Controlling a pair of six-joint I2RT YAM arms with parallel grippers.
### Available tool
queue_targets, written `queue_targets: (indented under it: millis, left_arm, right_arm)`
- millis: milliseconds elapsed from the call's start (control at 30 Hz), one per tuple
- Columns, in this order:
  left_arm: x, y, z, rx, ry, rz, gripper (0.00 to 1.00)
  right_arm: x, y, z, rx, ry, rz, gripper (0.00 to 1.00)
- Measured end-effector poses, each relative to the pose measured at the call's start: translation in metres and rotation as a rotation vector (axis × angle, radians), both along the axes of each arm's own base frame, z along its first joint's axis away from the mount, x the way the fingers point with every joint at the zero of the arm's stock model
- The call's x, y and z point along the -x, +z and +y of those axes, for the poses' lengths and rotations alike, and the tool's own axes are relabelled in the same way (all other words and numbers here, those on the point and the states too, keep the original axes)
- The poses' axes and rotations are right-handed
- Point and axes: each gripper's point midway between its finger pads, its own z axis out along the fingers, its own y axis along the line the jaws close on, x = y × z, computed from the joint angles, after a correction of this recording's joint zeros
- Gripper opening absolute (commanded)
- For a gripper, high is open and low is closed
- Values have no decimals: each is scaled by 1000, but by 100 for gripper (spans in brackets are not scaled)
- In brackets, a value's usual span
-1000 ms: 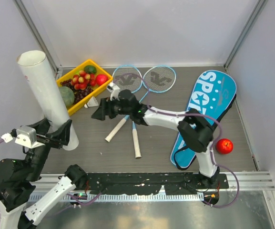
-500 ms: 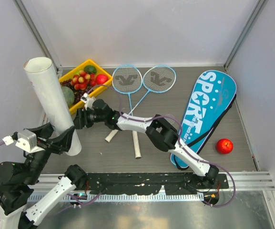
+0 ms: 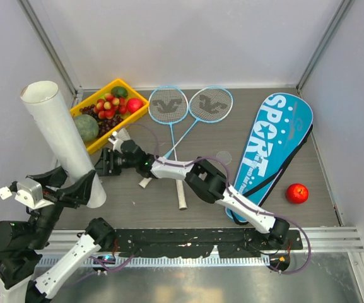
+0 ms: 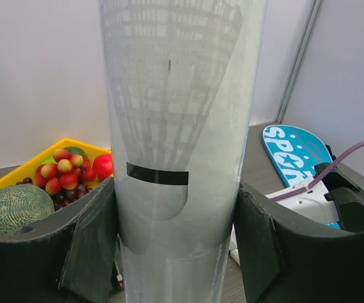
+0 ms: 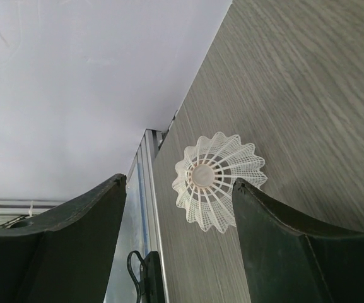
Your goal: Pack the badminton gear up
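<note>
My left gripper (image 3: 74,184) is shut on the long white tube (image 3: 58,136) and holds it upright, leaning left; in the left wrist view the tube (image 4: 178,126) fills the gap between the fingers (image 4: 84,246), and a meshed shape shows through its wall. My right gripper (image 3: 101,164) is open, low beside the tube's base. In the right wrist view a white shuttlecock (image 5: 218,180) stands on the table just beyond the open gripper (image 5: 178,184). Two light-blue rackets (image 3: 169,105) lie crossed mid-table. The blue SPORT bag (image 3: 275,142) lies on the right.
A yellow tray of fruit (image 3: 134,93) sits at the back left, close behind my right gripper. A red apple (image 3: 297,193) lies by the bag's near end. A metal rail (image 5: 145,189) runs along the table's front edge near the shuttlecock.
My right arm has swung left and down, from beside the tray to the tube's base. The tube's top has shifted slightly in my left gripper.
</note>
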Motion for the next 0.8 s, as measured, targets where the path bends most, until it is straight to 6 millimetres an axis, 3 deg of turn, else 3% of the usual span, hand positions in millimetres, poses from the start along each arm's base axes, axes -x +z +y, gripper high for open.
queue_targets:
  millis: [167, 233, 467, 533, 667, 800]
  left_arm:
    - [-1, -2, 0, -1, 3, 2, 18]
    - [-1, -3, 0, -2, 3, 3, 18]
    - [-6, -12, -4, -20, 5, 23, 18]
    - [-8, -16, -6, -29, 5, 31, 18]
    - [-13, -24, -8, -47, 14, 48, 18]
    - [-19, -33, -9, -70, 30, 64, 20]
  right_arm:
    - [11, -2, 7, -11, 13, 24, 66]
    - [14, -1, 9, -13, 18, 31, 59]
    - [21, 2, 10, -22, 33, 50, 15]
    - [21, 3, 10, -28, 34, 53, 8]
    - [21, 2, 9, -43, 31, 50, 6]
    - [18, -14, -4, -11, 15, 68, 5]
